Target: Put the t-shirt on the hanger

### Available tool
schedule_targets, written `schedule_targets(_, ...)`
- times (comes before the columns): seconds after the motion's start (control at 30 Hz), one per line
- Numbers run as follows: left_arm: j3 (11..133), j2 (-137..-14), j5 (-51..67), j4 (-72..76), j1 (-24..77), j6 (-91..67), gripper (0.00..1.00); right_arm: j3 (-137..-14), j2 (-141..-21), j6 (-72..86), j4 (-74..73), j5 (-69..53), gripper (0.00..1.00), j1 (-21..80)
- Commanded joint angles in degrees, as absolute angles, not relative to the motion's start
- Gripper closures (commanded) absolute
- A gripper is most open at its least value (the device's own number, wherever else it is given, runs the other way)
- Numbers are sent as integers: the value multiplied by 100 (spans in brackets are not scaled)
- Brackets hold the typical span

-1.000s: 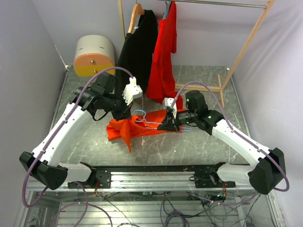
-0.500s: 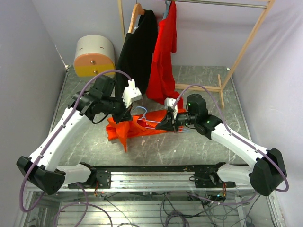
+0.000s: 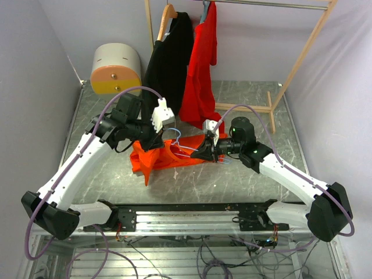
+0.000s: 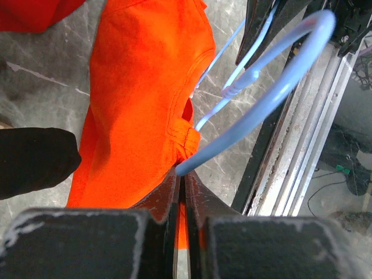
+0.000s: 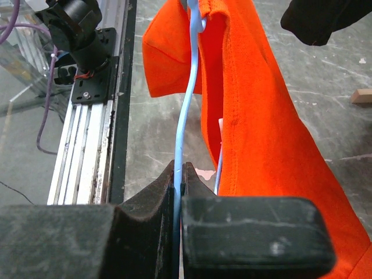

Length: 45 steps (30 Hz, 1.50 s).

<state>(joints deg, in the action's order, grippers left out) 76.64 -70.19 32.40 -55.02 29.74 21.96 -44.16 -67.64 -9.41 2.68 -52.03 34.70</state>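
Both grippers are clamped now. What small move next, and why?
Probably ease the left gripper outward, drawing the bright orange cloth t-shirt over the thin pale-blue wire hanger that the right gripper pins; its collar bunches at the hook.

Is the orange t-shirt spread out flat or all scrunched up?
Scrunched up. The t-shirt is bunched in deep folds, not flat, and the hanger hook sticks out by its collar.

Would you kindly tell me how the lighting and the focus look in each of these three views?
Top external view: even, soft light, with the t-shirt sharp. Left wrist view: the left gripper, close to the lens, is blurred, and the hanger hook carries a pale sheen. Right wrist view: the right gripper is soft, while the t-shirt's stitching is crisp.
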Motion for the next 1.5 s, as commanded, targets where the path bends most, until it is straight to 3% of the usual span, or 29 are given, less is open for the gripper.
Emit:
schedule_targets(0.0, 7676, -6829, 3070, -5008, 2988, 2088, 87, -4395, -6550, -957, 426, -5318, 100, 3488)
schedule_targets(0.8, 7260, -6506, 3220, -4805, 2988, 2478, 79, -4517, -6816, -924, 548, -5412, 100, 3491)
schedule_targets(1.2, 7035, -6505, 3723, -4904, 2987, 3124, 60, -4663, -6865, -1040, 367, -5466, 100, 3490)
schedule_targets(1.47, 7066, -6721, 3592, -4813, 2982, 3287, 56, -4694, -6825, -1085, 288, -5519, 100, 3494)
